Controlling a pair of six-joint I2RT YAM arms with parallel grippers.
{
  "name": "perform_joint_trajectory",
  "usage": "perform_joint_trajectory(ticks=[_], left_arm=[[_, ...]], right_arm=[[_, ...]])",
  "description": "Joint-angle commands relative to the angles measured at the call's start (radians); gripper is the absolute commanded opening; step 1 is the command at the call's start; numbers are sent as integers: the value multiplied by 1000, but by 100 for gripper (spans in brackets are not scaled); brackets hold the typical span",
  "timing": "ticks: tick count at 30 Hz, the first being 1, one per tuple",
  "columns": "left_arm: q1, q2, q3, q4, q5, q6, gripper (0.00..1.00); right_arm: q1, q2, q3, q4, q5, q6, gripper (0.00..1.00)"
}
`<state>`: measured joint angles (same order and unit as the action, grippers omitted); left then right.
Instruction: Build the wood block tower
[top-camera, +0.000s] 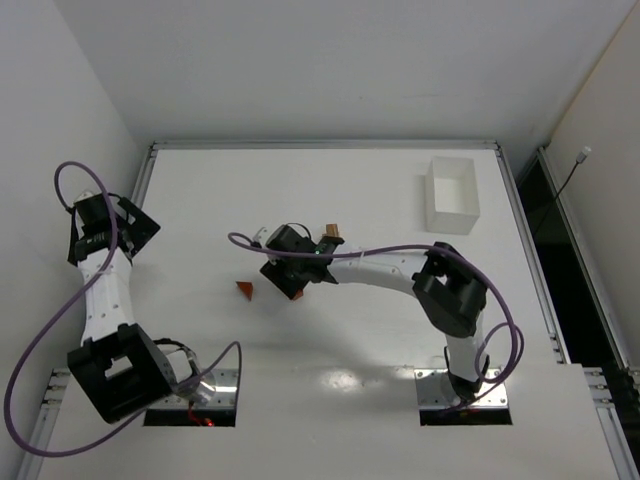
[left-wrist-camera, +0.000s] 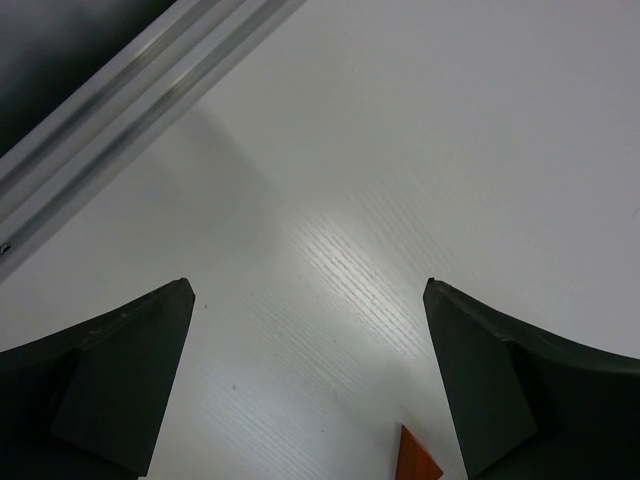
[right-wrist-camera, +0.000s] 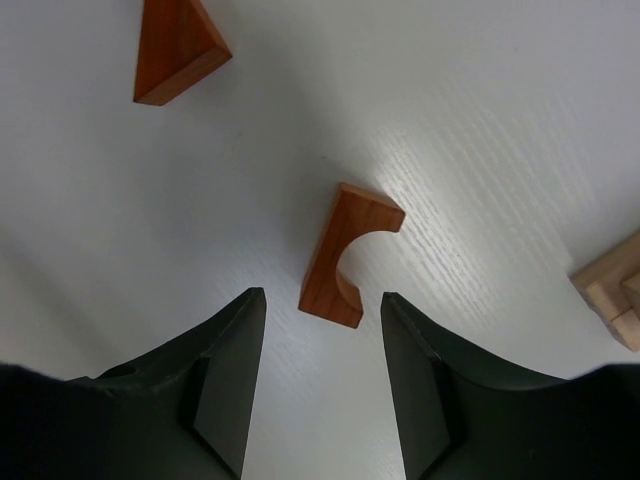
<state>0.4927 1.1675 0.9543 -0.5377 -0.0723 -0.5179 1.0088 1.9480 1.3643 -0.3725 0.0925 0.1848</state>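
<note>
Table (top-camera: 330, 410): white top. It fills most of the overhead frame, and I see both arm bases at its lower edge.
White tray (top-camera: 452, 195): upper right of the overhead frame, well apart from every block.
Aluminium rail (left-wrist-camera: 120, 110): runs diagonally across the upper left of the left wrist frame.
Wedge (right-wrist-camera: 175, 45): reddish-brown, lying flat on the table. It is upper left in the right wrist frame and left of centre overhead. An orange corner also pokes in at the bottom edge of the left wrist frame.
Arch piece (right-wrist-camera: 345, 255): reddish-brown, lying on its side near the middle of the right wrist frame with its curved cut-out facing right. Its lower end sits between the fingertips, and I see a gap on either side.
Pale tan blocks (right-wrist-camera: 612, 290): a small cluster at the right edge of the right wrist frame, apart from the arch piece. I cannot tell how they are arranged.
Right gripper (right-wrist-camera: 322, 335): near the centre of the overhead frame, jaws apart and holding nothing, hanging above the arch piece.
Left gripper (left-wrist-camera: 308, 300): far left of the overhead frame, jaws spread wide with bare table between them.
Tower: not assembled. I see the arch piece and the wedge lying separately.
</note>
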Motion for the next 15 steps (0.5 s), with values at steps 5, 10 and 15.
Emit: perform_joint_trajectory(ticks=[5,10,15], left_arm=[[52,49,41,15,37,-13,100],[61,70,50,15,57,-13,100],[61,70,50,15,66,-13,100]], right_arm=[[7,46,13,10,-54,30,47],[-3,65,13,10,-45,41,47],[-22,88,22,10,-45,41,43]])
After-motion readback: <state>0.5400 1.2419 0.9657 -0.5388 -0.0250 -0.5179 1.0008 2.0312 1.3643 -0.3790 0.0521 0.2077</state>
